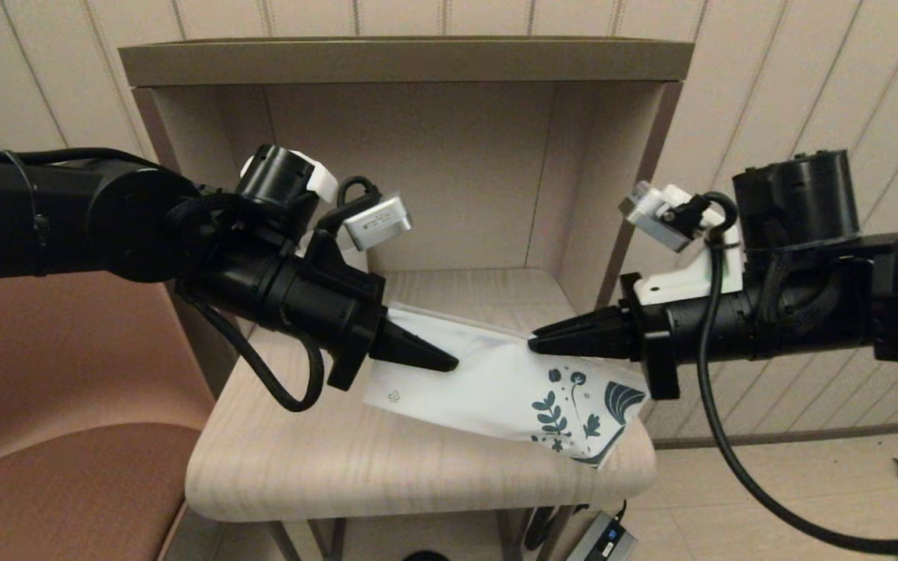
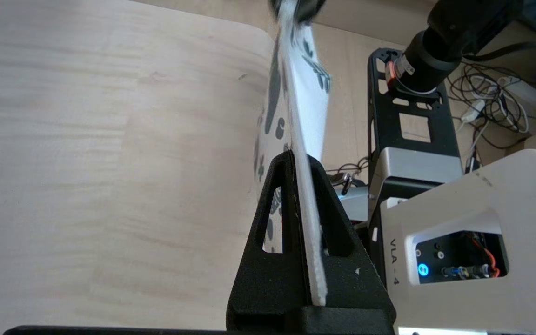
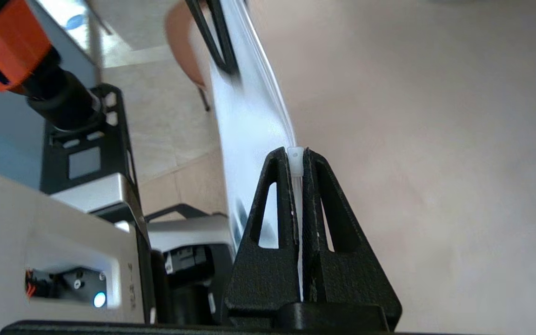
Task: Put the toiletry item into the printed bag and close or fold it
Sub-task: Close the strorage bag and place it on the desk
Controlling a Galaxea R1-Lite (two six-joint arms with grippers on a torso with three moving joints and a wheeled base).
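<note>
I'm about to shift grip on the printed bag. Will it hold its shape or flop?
Likely floppy: the printed bag is thin film, hanging between the left gripper and right gripper. Probably light; pinches alone carry it. Possibly slippery, being glossy plastic.

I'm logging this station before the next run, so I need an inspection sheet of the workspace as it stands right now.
Surface: pale wood shelf top with rounded front corners, inside an open-fronted cabinet.
Job's things: printed bag held up between both arms, leaf print toward the robot's right; toiletry item not seen.
Clutter: nothing seen on the shelf.
Grippers: left gripper shut on the bag's plain end; right gripper shut on the zip slider at its top edge.
Cables: black cable hangs below the right arm; another loops under the left.
Surroundings: brown chair on the left, panelled wall behind.
</note>
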